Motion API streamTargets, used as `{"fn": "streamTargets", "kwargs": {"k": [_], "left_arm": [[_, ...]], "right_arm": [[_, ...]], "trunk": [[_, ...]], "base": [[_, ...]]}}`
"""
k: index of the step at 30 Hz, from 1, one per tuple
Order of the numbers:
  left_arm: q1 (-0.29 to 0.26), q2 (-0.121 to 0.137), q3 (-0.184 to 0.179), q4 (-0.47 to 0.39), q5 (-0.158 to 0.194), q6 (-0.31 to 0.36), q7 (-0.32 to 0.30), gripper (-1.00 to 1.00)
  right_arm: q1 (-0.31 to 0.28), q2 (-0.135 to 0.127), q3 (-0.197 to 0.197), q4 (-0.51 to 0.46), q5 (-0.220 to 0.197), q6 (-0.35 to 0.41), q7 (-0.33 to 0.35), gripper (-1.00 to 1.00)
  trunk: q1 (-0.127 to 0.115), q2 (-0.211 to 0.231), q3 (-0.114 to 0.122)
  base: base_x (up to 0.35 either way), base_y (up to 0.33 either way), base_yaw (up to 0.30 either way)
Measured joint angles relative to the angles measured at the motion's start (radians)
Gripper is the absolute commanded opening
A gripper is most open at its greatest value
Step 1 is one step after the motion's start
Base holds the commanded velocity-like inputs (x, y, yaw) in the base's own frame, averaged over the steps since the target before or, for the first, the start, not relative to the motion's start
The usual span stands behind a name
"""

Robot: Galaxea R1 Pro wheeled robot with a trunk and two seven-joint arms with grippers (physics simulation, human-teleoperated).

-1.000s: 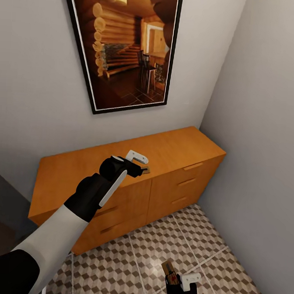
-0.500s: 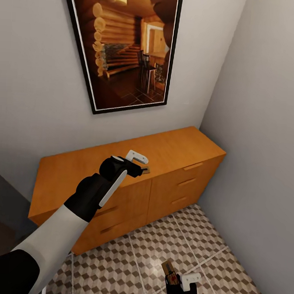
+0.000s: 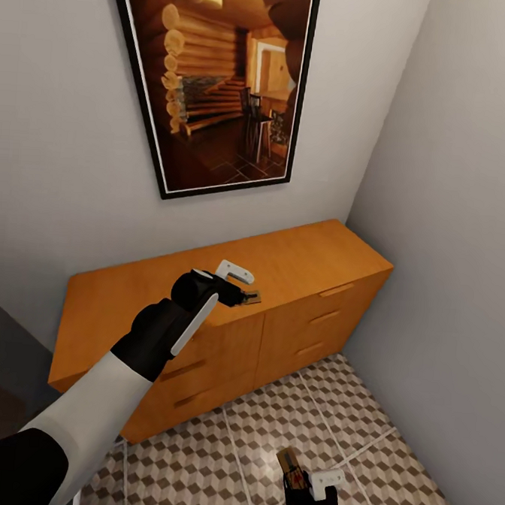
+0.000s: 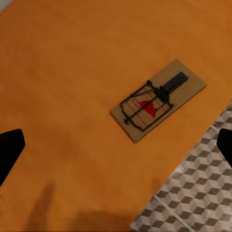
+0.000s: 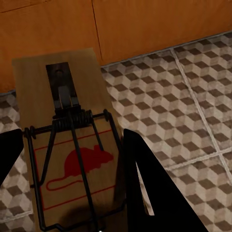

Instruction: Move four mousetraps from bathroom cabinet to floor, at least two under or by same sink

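One mousetrap [image 3: 251, 298] [image 4: 157, 99] lies flat near the front edge of the orange-brown cabinet [image 3: 305, 252] top. My left gripper [image 3: 243, 286] [image 4: 116, 147] hovers just above and beside it, open, with its dark fingertips [image 4: 9, 152] wide apart and nothing between them. Low over the cube-patterned bathroom floor [image 3: 215, 461] [image 5: 193, 96], my right gripper [image 3: 306, 481] [image 5: 72, 169] is shut on a second mousetrap [image 3: 290, 464] [image 5: 67, 145], with the red mouse print facing up. One dark finger [image 5: 142, 188] presses that board's edge.
A large framed picture [image 3: 219, 77] of a log interior hangs above the cabinet. A grey wall [image 3: 455, 259] closes the right side, close to the cabinet's end. Drawer fronts with slim bar handles [image 3: 336, 290] face the tiled floor.
The whole head view has shifted slightly, so the camera moved. Both grippers and the held mousetrap moved with it relative to the cabinet and floor.
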Motion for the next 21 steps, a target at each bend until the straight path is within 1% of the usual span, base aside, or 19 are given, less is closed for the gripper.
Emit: {"fn": "streamTargets", "kwargs": {"k": [9, 21], "left_arm": [[0.0, 0.0, 0.0, 0.007, 0.0, -0.001, 0.0, 1.0], [0.0, 0.001, -0.035, 0.006, 0.0, -0.002, -0.002, 1.0]], "right_arm": [[0.0, 0.0, 0.0, 0.0, 0.0, 0.0, 0.0, -1.0], [0.0, 0.002, 0.0, 0.0, 0.0, 0.0, 0.0, -1.0]], "trunk": [[0.0, 0.0, 0.0], [0.0, 0.0, 0.0]], "base": [[0.046, 0.01, 0.0], [0.001, 0.0, 0.0]]}}
